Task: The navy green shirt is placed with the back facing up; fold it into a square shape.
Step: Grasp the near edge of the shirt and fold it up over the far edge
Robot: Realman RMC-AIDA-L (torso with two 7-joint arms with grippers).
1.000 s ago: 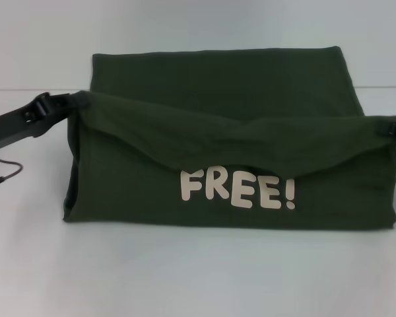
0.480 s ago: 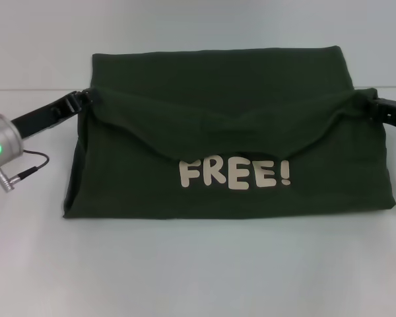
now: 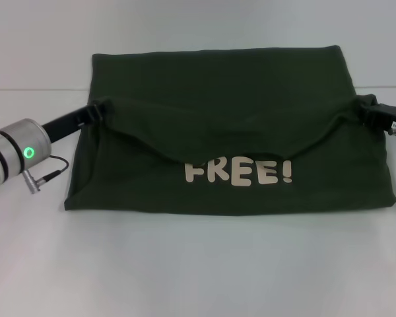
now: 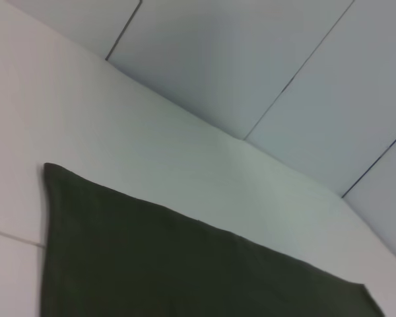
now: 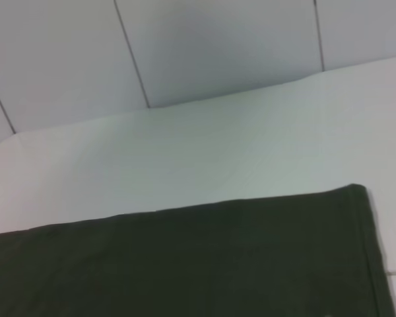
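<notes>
The navy green shirt (image 3: 218,86) lies on the white table (image 3: 198,264), dark olive-green with cream "FREE!" lettering (image 3: 239,173) on its near part. A lifted flap of it sags across the middle and covers the tops of the letters. My left gripper (image 3: 98,112) is shut on the flap's left corner, and my right gripper (image 3: 368,111) is shut on its right corner. Both hold the cloth low over the shirt. The left wrist view (image 4: 185,271) and the right wrist view (image 5: 185,264) show only the shirt's far part.
The silver wrist of my left arm (image 3: 16,148), with a green light and a cable, hangs over the table left of the shirt. A tiled wall (image 5: 218,46) rises behind the table's far edge.
Both grippers have carried the flap's corners farther from me and lower. The flap has flattened and its sagging edge now overlaps the letter tops. The left arm's silver wrist has come into view.
</notes>
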